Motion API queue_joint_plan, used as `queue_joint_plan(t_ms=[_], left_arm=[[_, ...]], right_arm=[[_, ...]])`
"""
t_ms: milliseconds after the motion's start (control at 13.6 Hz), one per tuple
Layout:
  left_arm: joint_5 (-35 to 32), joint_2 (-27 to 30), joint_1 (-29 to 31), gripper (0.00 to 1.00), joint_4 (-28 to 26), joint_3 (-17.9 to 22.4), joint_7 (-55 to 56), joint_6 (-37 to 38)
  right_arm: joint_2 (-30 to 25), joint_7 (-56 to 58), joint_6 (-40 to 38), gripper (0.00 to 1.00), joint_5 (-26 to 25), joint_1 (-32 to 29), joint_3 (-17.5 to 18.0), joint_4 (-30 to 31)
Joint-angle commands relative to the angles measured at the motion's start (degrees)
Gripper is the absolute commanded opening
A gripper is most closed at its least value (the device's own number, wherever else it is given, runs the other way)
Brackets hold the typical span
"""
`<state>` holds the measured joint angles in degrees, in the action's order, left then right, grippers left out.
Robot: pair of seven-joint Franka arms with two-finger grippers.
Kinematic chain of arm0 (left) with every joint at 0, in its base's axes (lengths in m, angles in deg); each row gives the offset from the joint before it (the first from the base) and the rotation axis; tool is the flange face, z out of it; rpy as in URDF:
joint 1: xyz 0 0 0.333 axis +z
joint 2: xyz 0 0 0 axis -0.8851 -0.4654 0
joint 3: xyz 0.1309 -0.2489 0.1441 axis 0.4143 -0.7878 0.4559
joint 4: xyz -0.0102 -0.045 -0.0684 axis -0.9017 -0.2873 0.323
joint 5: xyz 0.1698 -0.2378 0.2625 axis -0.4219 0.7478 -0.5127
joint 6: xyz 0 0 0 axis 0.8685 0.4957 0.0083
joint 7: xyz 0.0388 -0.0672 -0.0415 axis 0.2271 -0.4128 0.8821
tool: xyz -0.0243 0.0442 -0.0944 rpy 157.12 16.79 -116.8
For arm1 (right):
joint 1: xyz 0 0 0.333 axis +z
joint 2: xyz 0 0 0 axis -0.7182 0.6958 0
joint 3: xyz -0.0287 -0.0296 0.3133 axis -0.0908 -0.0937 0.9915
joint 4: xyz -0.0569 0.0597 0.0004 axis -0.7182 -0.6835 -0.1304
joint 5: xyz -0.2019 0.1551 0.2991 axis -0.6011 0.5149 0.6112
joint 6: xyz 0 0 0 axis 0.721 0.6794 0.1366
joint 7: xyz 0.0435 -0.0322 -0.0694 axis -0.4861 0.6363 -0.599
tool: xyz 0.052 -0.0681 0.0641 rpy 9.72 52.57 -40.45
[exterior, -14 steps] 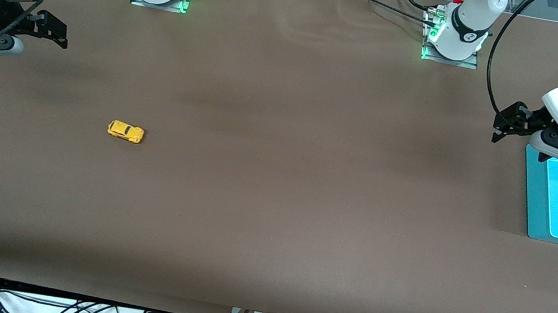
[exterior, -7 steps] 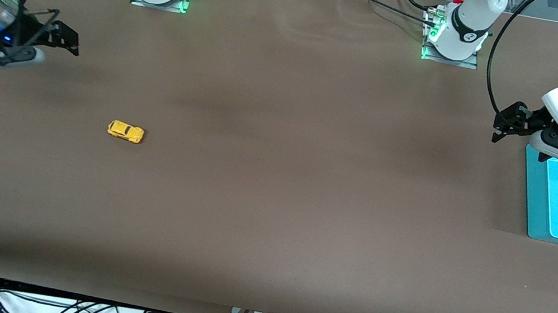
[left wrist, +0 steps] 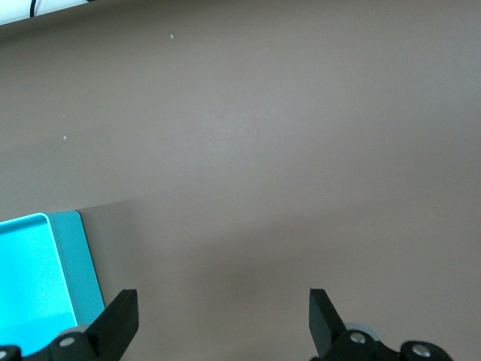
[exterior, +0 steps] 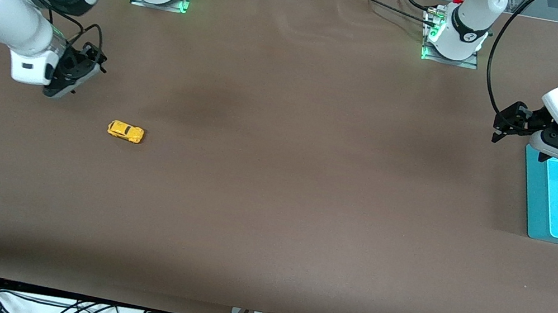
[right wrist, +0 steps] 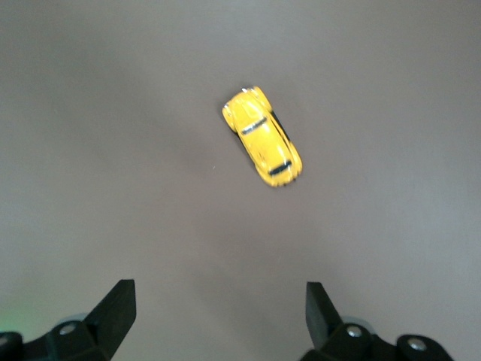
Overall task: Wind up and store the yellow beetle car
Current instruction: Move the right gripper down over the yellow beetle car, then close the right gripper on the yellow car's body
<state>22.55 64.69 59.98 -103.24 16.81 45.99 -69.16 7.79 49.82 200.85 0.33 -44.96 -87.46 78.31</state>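
Moved: our right arm has swung in from the table's edge over the last second and turned its wrist down, so the right gripper point(exterior: 79, 67) now hangs over bare brown table point(exterior: 270, 206), close to the car but not over it.
Unmoved: the car, the bin and our left arm sit just where they were.
Right gripper: fingers point(right wrist: 113, 308) spread wide with nothing between them; in the right wrist view we see the car out ahead of the fingertips, well clear of both.
Yellow beetle car point(exterior: 125, 131): on its wheels on the table toward the right arm's end, a bit nearer the front camera than the right gripper, touching nothing. Also at point(right wrist: 262, 136).
Left gripper point(exterior: 514, 122): waiting, up in the air over the table just beside the bin's edge, fingers point(left wrist: 119, 323) apart and empty.
Teal bin point(exterior: 536, 211): at the left arm's end, partly under our left wrist; we can see a corner of it at point(left wrist: 71, 263) beside one finger.
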Motion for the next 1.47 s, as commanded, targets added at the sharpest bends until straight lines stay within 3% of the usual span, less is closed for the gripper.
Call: queue_joint_plan(t_ms=[0,514,1100,1174,1394], left_arm=[[-1.0,0.5,-0.1,1.0,0.3,-0.1,0.6,0.3],[-1.0,0.5,-0.1,1.0,0.3,-0.1,0.6,0.3],[-1.0,0.5,-0.1,1.0,0.3,-0.1,0.6,0.4],[-1.0,0.5,-0.1,1.0,0.3,-0.1,0.6,0.3],[-1.0,0.5,-0.1,1.0,0.3,-0.1,0.6,0.3]], right_arm=[[4.1,11.1,7.1,1.0,-0.4,-0.2,1.2,1.9],[14.7,19.6,19.5,1.0,-0.3,-0.2,3.6,1.8],[20.2,25.1,25.3,1.0,-0.2,-0.3,4.4,-1.7],[20.8,25.2,25.9,0.97,-0.2,-0.3,4.4,-1.7],[21.4,25.2,26.6,0.73,-0.2,-0.3,4.4,-1.7]])
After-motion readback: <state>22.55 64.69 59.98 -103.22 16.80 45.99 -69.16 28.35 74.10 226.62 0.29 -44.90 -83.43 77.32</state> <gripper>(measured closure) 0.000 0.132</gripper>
